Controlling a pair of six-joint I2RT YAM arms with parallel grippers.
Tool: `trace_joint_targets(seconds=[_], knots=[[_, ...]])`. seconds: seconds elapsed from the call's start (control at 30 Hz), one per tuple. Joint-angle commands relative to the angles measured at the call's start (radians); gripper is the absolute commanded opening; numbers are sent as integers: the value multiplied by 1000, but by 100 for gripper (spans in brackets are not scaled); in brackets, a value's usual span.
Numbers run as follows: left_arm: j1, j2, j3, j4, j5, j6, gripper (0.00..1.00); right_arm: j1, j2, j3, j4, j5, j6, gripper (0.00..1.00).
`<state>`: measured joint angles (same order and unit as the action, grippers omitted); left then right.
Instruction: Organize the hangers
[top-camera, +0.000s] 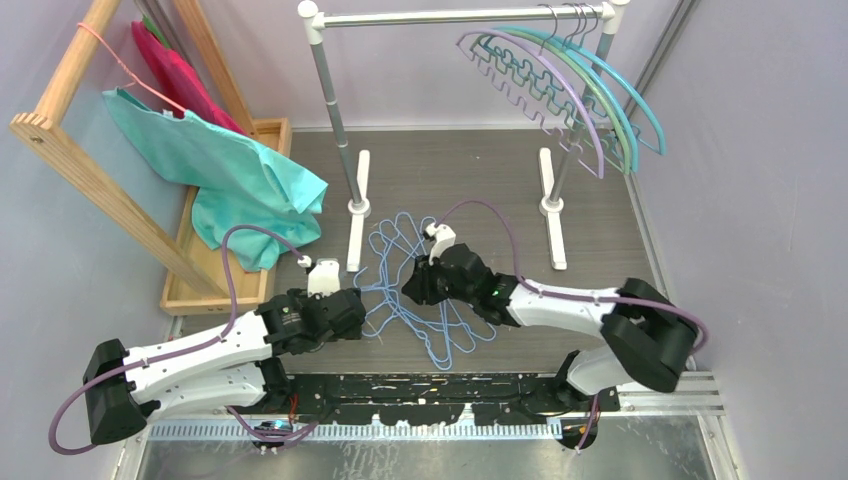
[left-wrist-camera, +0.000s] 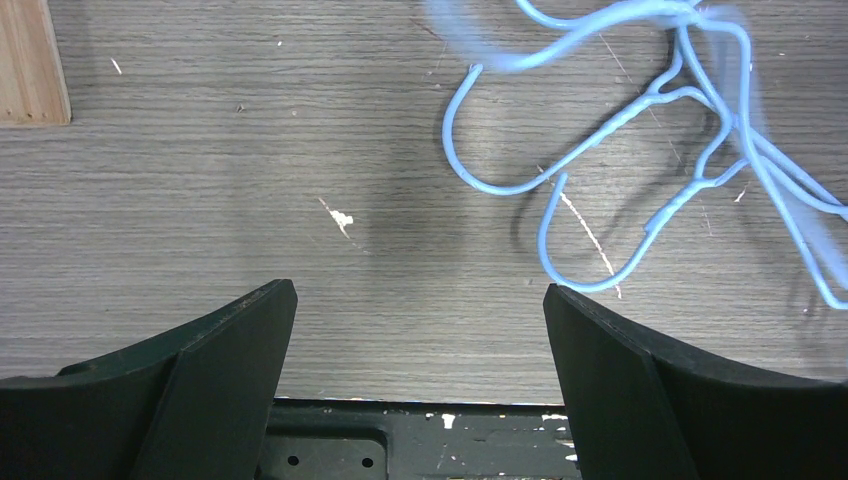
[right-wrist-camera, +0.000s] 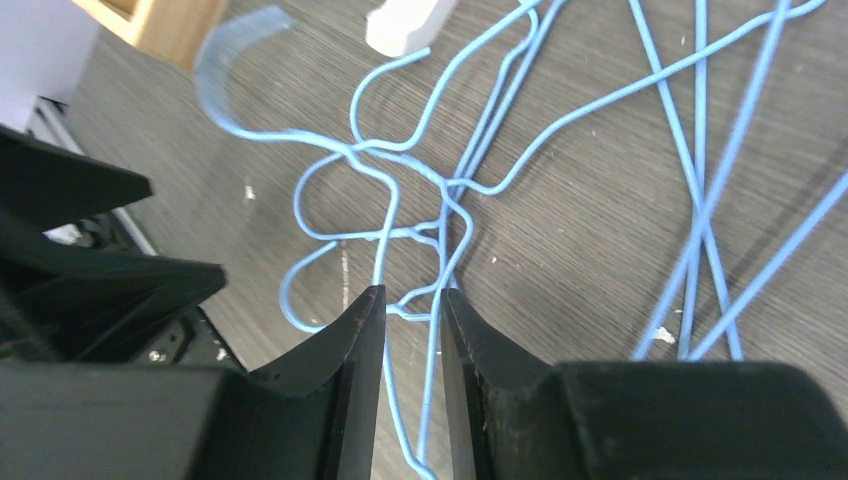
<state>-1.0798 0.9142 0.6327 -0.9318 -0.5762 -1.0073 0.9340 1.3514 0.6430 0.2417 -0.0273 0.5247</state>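
Several light-blue wire hangers (top-camera: 425, 300) lie tangled on the floor between my arms. Arched teal, green and purple hangers (top-camera: 570, 80) hang at the right end of the white rail (top-camera: 450, 17). My right gripper (top-camera: 410, 287) sits low over the tangle. In the right wrist view its jaws (right-wrist-camera: 411, 300) stand nearly together, with two strands of one light-blue hanger (right-wrist-camera: 440, 210) between them. That hanger's hook (right-wrist-camera: 235, 50) looks raised and blurred. My left gripper (top-camera: 362, 300) is wide open and empty (left-wrist-camera: 420, 300). Two light-blue hooks (left-wrist-camera: 560, 170) lie just beyond its right finger.
A thin pink hanger with a teal garment (top-camera: 235, 175) hangs on the wooden rack (top-camera: 70, 150) at the left, above a wooden tray (top-camera: 270, 135). The rail's white feet (top-camera: 356, 215) stand right behind the tangle. My left gripper's fingers (right-wrist-camera: 100, 260) show close beside the right gripper.
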Motion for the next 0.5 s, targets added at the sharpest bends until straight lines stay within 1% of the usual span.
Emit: trace_joint_targets(seconds=[0.0, 0.07, 0.13, 0.23, 0.33, 0.4, 0.47], knots=[[2, -4, 18, 7, -21, -17, 98, 3, 81, 15, 143, 0, 64, 33], [3, -7, 21, -4, -24, -20, 98, 3, 91, 20, 147, 19, 49, 33], [2, -13, 19, -5, -25, -20, 98, 4, 104, 39, 117, 29, 22, 34], [2, -20, 13, -5, -23, -23, 98, 4, 126, 61, 76, 8, -18, 42], [3, -21, 7, -5, -24, -23, 98, 7, 144, 64, 62, -43, -44, 45], [1, -19, 6, -5, -24, -24, 98, 35, 154, 73, 31, -47, -72, 46], [3, -17, 6, -4, -23, -24, 98, 75, 163, 96, -24, -16, -115, 47]])
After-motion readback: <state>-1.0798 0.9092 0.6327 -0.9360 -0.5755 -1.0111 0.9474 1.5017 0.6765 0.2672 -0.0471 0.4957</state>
